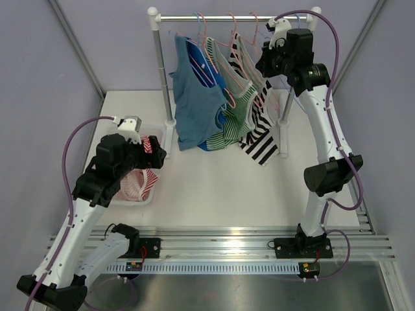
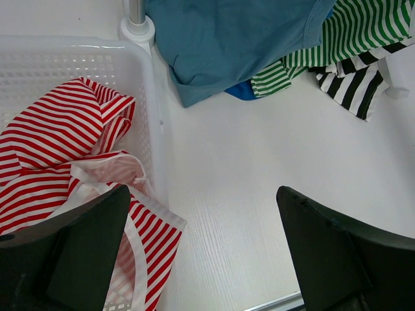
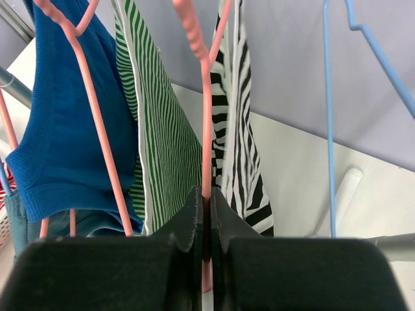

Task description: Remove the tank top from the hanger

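Note:
Several tank tops hang on a rail [image 1: 227, 18]: a blue one [image 1: 194, 103], a green-striped one [image 1: 237, 120] and a black-and-white striped one [image 1: 259, 139]. My right gripper [image 1: 269, 55] is up at the rail. In the right wrist view it [image 3: 206, 201] is shut on a pink hanger's wire [image 3: 206, 142], which runs between the green-striped top [image 3: 162, 142] and the black-and-white top [image 3: 237, 149]. My left gripper [image 2: 204, 246] is open and empty, well above the basket's right rim [image 2: 152, 116] and a red-striped top [image 2: 58, 142] lying in the basket.
The white basket [image 1: 144, 199] stands at the left of the table. The rack's left post and foot [image 2: 137, 29] stand at its back right corner. An empty blue hanger [image 3: 327, 129] hangs to the right of the held one. Another pink hanger [image 3: 97, 129] carries the blue top.

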### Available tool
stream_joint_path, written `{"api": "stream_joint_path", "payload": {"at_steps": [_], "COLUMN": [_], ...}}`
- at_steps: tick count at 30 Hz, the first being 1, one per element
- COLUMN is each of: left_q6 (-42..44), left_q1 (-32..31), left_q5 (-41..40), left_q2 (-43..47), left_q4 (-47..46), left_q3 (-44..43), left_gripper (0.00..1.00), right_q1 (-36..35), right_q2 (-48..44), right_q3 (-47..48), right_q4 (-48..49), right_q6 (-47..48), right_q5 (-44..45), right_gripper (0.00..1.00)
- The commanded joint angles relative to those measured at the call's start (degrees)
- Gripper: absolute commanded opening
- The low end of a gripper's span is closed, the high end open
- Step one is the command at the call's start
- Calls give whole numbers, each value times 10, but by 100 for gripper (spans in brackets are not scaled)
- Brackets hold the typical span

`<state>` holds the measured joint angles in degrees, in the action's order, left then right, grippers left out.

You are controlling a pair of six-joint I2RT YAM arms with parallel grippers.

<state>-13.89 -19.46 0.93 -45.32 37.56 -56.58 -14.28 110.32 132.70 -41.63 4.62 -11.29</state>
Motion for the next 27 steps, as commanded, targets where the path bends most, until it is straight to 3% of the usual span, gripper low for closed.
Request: {"api": "stream_joint_path", "payload": {"at_steps": [1,8,17,23,27], "left_q6": [6,2,-10,-34,-47], "left_q1": [-1,-1,-1,-7,-28], "left_q5": [22,25,38,58,46], "left_q2": [8,15,14,16,-1], "left_q4": [-28,-32,-32,-34,-24], "left_q3": [2,3,-10,-36,-72], "left_gripper": [99,99,99,99,99], "right_q1": [-7,-7,-6,-7,-6], "right_q2": [3,-41,-115,-150,-208], "right_q3": [36,28,-13,-28,-89], "right_q4": [15,46,65,-1,-18], "right_q6": [-1,-71,-88,-74,-75], "right_q5": [13,28,28,24,17], "right_gripper": [0,0,0,0,0]}}
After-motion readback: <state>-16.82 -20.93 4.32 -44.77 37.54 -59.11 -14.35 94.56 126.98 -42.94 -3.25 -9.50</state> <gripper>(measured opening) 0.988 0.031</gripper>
